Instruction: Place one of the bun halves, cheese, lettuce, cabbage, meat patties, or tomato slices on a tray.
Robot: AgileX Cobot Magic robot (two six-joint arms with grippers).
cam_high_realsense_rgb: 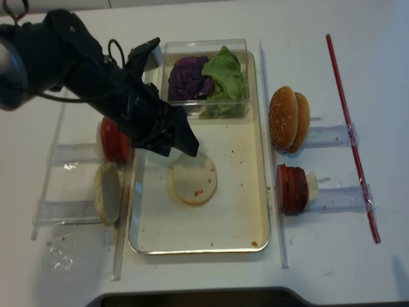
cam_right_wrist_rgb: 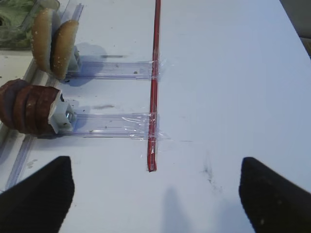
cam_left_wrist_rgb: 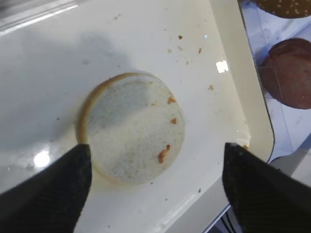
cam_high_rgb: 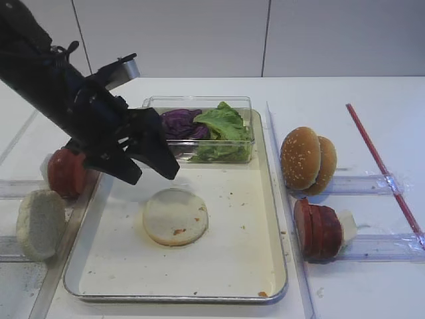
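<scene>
Black left gripper: jaws spread wide, nothing between them, hovering over the tray just above the bun half.
Bun half: flat, cream-white, cut face up with reddish specks, lying on the tray floor near its middle.
Clear plastic box: at the tray's far end, holding purple cabbage beside green lettuce.
Right gripper: fingers parted, empty, over bare white table near a red straw.
Sesame bun tops, meat patties: upright in holders right of the tray.
</scene>
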